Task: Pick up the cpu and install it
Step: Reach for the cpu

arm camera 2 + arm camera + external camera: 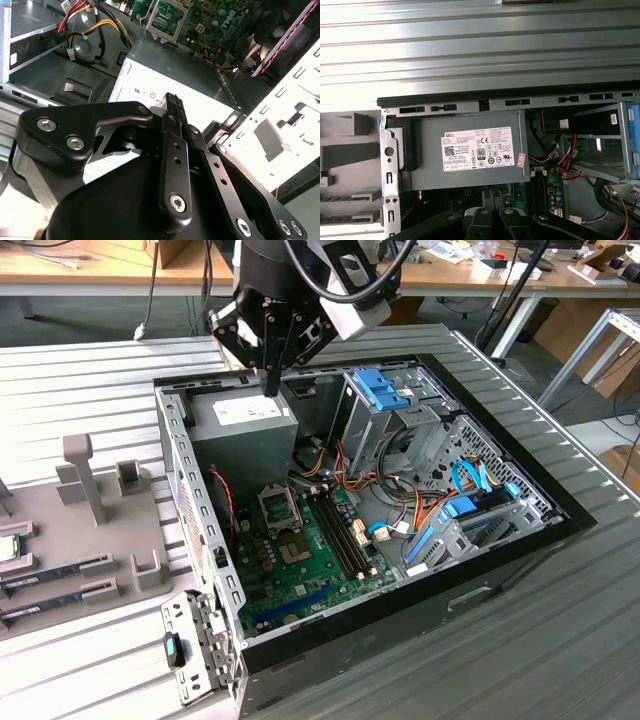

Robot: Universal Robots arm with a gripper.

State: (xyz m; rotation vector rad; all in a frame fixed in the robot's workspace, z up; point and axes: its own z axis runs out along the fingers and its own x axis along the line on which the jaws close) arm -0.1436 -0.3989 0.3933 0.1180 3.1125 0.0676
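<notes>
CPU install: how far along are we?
Done: nothing visible. The cpu lies on the tray at the exterior view's left edge, outside the case. In hand: nothing; the gripper is shut and empty above the power supply. Left: both the pick and the install; the motherboard socket looks unfilled.

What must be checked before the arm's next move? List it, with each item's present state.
1. Gripper empty: ok, shut and holding nothing.
2. cpu reachable: ok, lying uncovered on the grey tray at the exterior view's left edge.
3. Gripper above the cpu: not ok, it hangs over the power supply inside the case.
4. Motherboard socket open and free: cannot tell.
</notes>
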